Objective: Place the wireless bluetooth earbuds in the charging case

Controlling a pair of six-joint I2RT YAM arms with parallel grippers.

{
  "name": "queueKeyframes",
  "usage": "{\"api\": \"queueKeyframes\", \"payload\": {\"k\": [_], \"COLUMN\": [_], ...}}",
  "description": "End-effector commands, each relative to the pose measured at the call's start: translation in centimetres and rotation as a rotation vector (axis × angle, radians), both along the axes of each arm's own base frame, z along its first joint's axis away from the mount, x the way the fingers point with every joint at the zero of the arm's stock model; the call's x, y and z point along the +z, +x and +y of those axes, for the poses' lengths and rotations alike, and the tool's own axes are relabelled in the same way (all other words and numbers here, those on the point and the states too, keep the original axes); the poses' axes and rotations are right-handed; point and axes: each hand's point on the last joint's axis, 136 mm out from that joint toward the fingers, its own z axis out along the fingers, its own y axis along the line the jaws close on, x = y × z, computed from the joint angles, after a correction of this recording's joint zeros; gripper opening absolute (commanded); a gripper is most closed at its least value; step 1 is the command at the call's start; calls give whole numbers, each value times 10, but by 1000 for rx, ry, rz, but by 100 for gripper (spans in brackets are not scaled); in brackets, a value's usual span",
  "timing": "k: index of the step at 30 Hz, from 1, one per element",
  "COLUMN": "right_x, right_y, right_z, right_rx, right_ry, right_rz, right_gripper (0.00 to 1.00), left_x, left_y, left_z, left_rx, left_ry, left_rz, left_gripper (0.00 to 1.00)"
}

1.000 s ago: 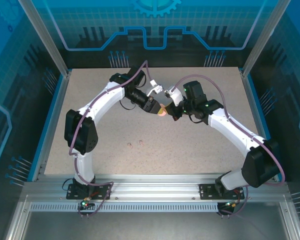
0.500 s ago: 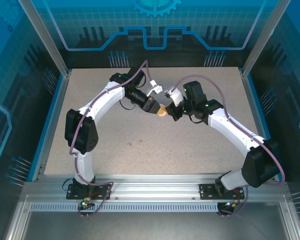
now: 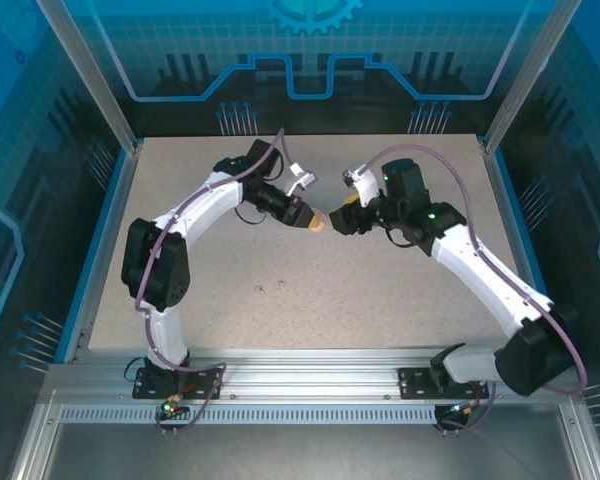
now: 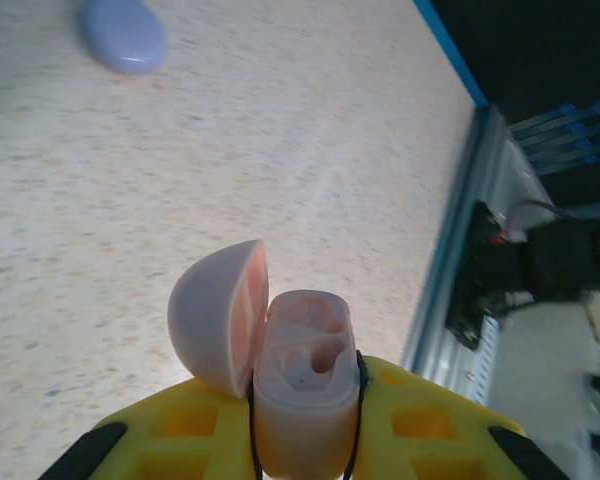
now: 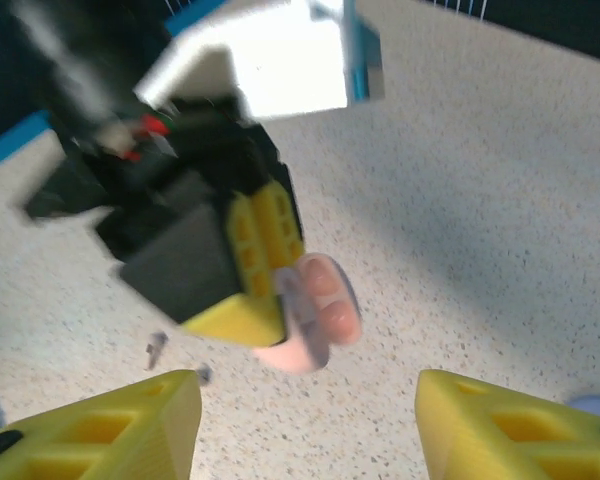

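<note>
Clamping the pink charging case (image 4: 302, 375) between the yellow fingers (image 4: 435, 425) of the left end effector (image 3: 310, 217), pressing in on the base from both sides. Holding the case clear of the worktop (image 3: 400, 300), over its middle toward the rear in the overhead view.

Noting the lid (image 4: 218, 325) swung open on its hinge, standing to the left of the base in the left wrist view. Seeing two moulded sockets exposed in the top face of the base.

Recording the right end effector (image 5: 305, 420) with its yellow fingers (image 5: 110, 425) spread apart, gripping nothing. Facing the held case from just beside it in the overhead view, not touching it. Viewing the case and the left end effector, blurred, ahead of the spread fingers from the right wrist.

Locating two tiny pale earbuds (image 3: 261, 290) lying side by side on the worktop. Placing them nearer the arm bases than the case, well apart from it and from both end effectors.

Spotting a rounded purple case (image 4: 122, 33) resting on the worktop at the far side of the left wrist view, well apart from the pink one.

Catching two small specks (image 5: 155, 348) on the worktop below the left end effector in the right wrist view. Being unable to tell what they are through the blur.
</note>
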Motion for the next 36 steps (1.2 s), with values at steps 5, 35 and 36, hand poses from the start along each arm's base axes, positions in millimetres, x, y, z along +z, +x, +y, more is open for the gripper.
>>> {"api": "queueKeyframes", "payload": {"k": [5, 35, 36], "right_x": [-24, -178, -179], "right_y": [-26, -47, -47], "right_z": [-12, 63, 67], "right_rx": [-160, -443, -442], "right_ry": [159, -222, -226], "right_rz": [213, 584, 585], "right_gripper": [62, 62, 62], "left_x": [42, 210, 213], "left_y": [63, 28, 26], "left_z": [28, 99, 99], "left_rx": [308, 797, 795], "left_ry": [-36, -397, -398], "left_rz": [-376, -1242, -1253], "left_gripper": [0, 0, 0]}}
